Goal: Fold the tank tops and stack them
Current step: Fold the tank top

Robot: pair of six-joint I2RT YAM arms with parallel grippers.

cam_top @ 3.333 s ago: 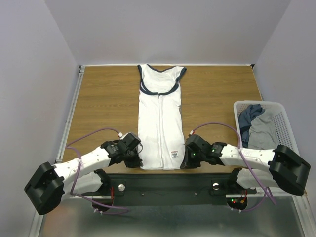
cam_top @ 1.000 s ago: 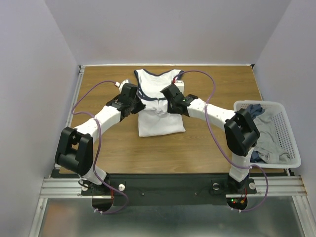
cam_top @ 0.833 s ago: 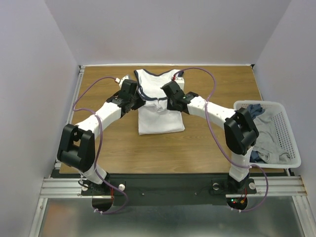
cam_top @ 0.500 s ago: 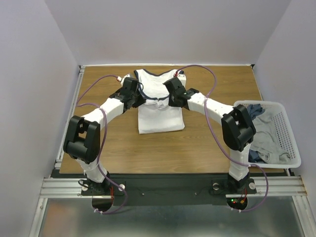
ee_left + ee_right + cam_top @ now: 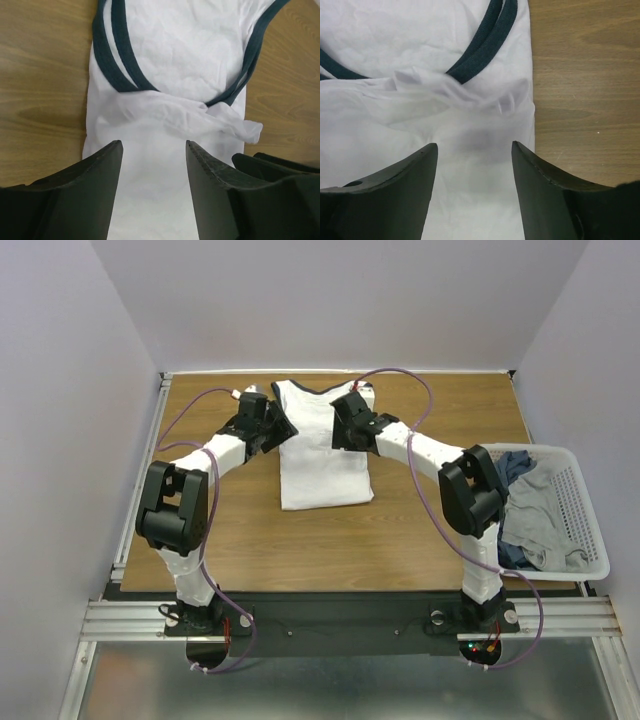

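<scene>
A white tank top (image 5: 322, 475) with navy edging lies folded in half at the table's far middle, its hem brought up to the neck. My left gripper (image 5: 283, 432) hovers at its upper left, open, fingers apart over the bunched hem (image 5: 220, 117), gripping nothing. At the upper right, my right gripper (image 5: 341, 440) is likewise open above the cloth (image 5: 470, 95). In the left wrist view my left gripper (image 5: 154, 146) frames plain white cloth. My right gripper (image 5: 474, 148) does the same in its own view. A grey tank top (image 5: 540, 520) and a dark blue one (image 5: 512, 468) lie in the basket.
A white plastic mesh basket (image 5: 590, 570) stands at the table's right edge. Wooden tabletop (image 5: 430, 530) shows bare on both sides of the folded top. Purple cables arc above both arms.
Both grippers carried the hem up toward the neck, folding the top in half, then opened and let the cloth go.
</scene>
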